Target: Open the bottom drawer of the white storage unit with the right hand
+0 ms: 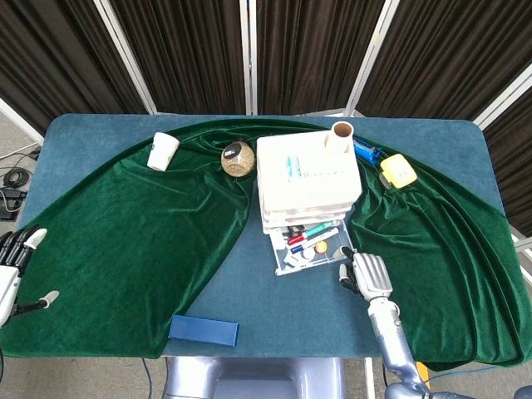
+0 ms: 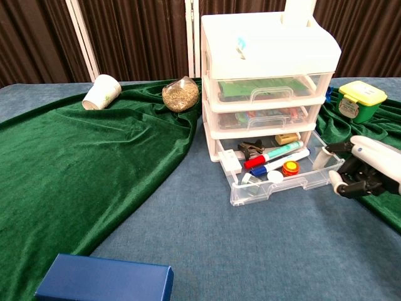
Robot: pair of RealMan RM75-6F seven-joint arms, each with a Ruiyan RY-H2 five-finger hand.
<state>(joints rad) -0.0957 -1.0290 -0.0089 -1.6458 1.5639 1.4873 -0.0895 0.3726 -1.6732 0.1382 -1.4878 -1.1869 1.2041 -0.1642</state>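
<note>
The white storage unit (image 1: 307, 179) (image 2: 269, 50) stands at the table's middle with three clear drawers. Its bottom drawer (image 1: 316, 263) (image 2: 276, 188) is pulled well out and skewed to the right, showing markers, a red cap and a black clip inside. My right hand (image 1: 370, 276) (image 2: 366, 168) is at the drawer's front right corner, a fingertip hooked over the rim and thumb outside below it, gripping that corner. My left hand (image 1: 12, 266) lies at the far left table edge with its fingers apart, holding nothing.
A green velvet cloth (image 1: 125, 241) covers both sides of the table. A white cup (image 1: 163, 151) and a grain jar (image 1: 237, 159) lie behind left. A yellow-lidded tub (image 2: 358, 99) sits right of the unit, a cardboard tube (image 1: 340, 135) on the unit's top. A blue box (image 1: 204, 331) lies at the front.
</note>
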